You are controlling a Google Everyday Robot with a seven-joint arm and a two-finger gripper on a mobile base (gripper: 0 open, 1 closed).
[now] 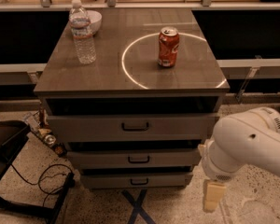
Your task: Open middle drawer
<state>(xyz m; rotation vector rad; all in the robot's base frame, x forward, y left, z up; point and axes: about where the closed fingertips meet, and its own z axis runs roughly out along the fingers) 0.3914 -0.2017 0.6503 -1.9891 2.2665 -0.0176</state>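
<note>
The middle drawer is the second of three grey fronts in the cabinet, with a small dark bar handle at its centre. It sits about flush with the other fronts. The taller top drawer is above it and the lowest drawer below. My gripper hangs from the white arm at the lower right. It points down toward the floor, right of the cabinet's front corner and below the middle drawer's level. It touches no drawer.
On the cabinet top stand a water bottle, a white bowl and a red soda can inside a white ring. A dark chair, cables and clutter lie on the floor at left.
</note>
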